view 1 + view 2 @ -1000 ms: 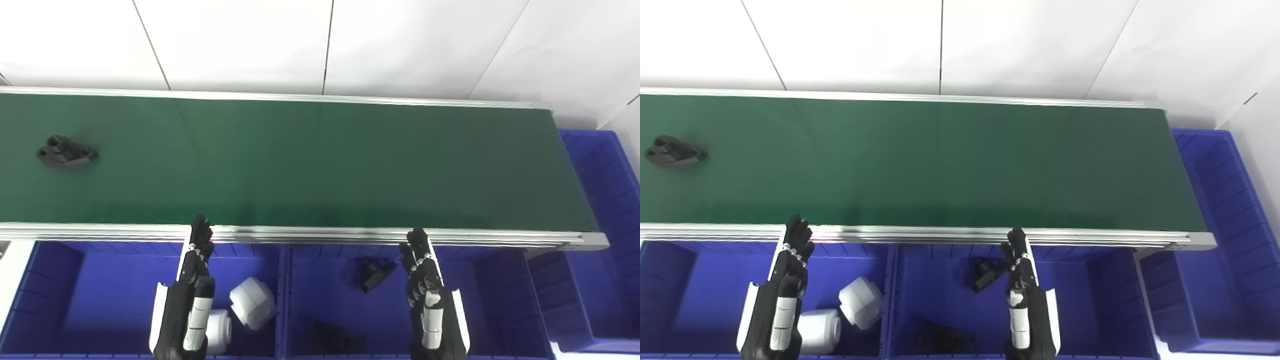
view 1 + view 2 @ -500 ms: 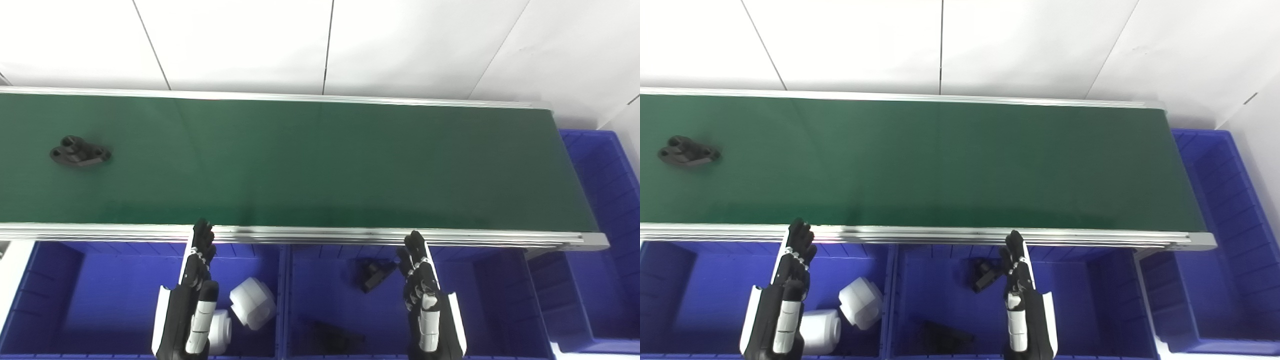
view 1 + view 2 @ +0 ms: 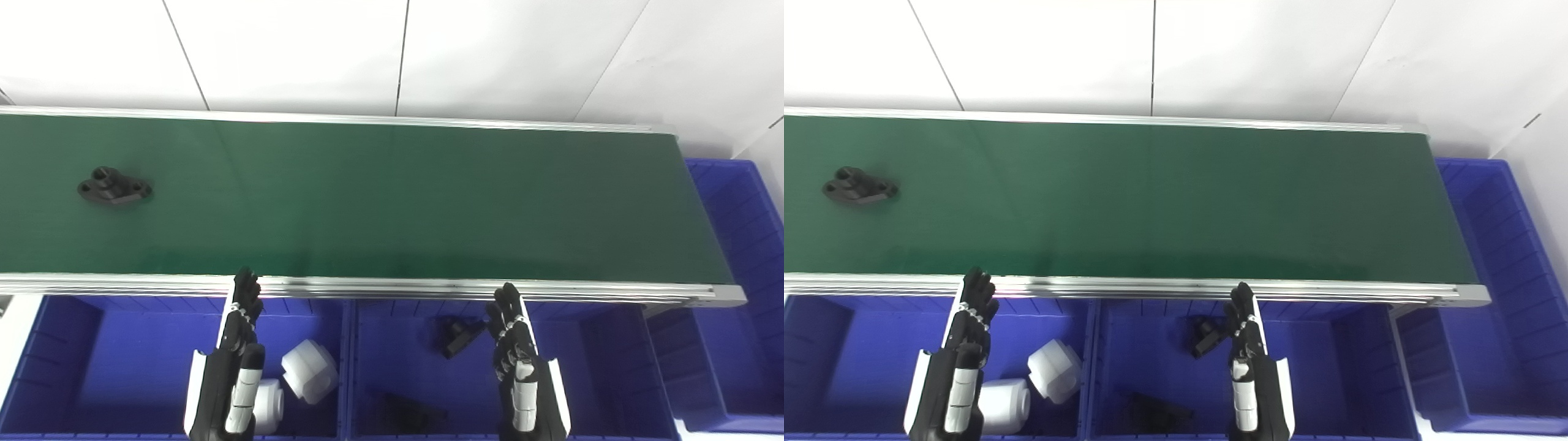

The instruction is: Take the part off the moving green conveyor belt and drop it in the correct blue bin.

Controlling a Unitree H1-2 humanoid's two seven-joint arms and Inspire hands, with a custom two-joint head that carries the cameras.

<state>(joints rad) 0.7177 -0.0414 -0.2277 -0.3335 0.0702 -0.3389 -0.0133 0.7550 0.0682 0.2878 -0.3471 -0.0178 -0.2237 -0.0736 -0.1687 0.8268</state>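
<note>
Part-sorting starts nearest the robot, where the left hand [image 3: 236,361] and right hand [image 3: 520,361] hover over the blue bins with fingers straight, apart and holding nothing, their tips just short of the belt's near rail [image 3: 380,286]. Under the left hand, the left bin [image 3: 67,361] holds two white parts [image 3: 309,370] at its right end; under the right hand, the middle bin [image 3: 612,367] holds black parts [image 3: 459,335], one near its far wall and one near its front edge. Beyond the rail lies the belt [image 3: 398,196], bare across its middle and right end. The part [image 3: 115,187], a black flanged piece, rides near the belt's left end, about midway between the near and far edges and well apart from both hands. A third bin [image 3: 741,245] stands past the belt's right end. Judging by this, the step in hand is waiting, and the pick is not yet begun. The next move likely calls for timing a reach over the rail to meet the part, closing on it, then releasing it over the middle bin, which already holds black pieces.
</note>
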